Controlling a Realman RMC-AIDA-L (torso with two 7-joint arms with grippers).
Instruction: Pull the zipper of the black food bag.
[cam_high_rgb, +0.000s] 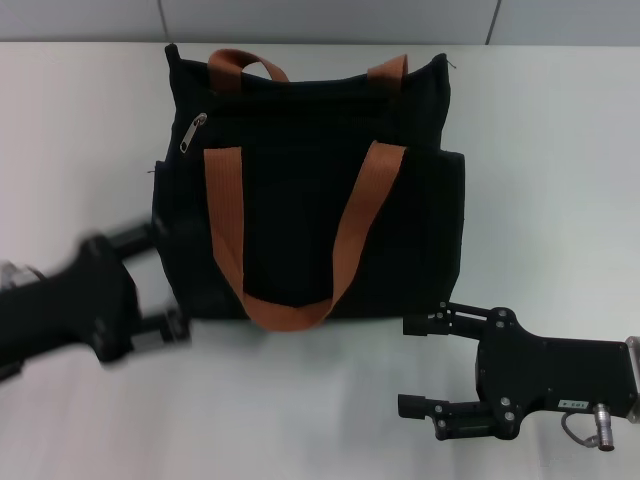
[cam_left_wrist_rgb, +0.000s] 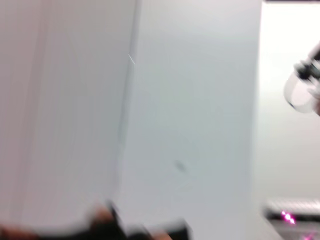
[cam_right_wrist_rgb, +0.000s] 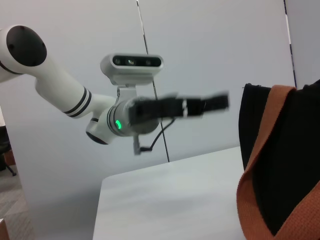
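Judging the black food bag soft, we hold nothing; left gripper and right gripper gape wide.

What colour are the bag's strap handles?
Rust-orange strap handles on the black food bag; clearest in the head view.

lab/test cell | plain white table | grey panel walls, a dark chair beyond
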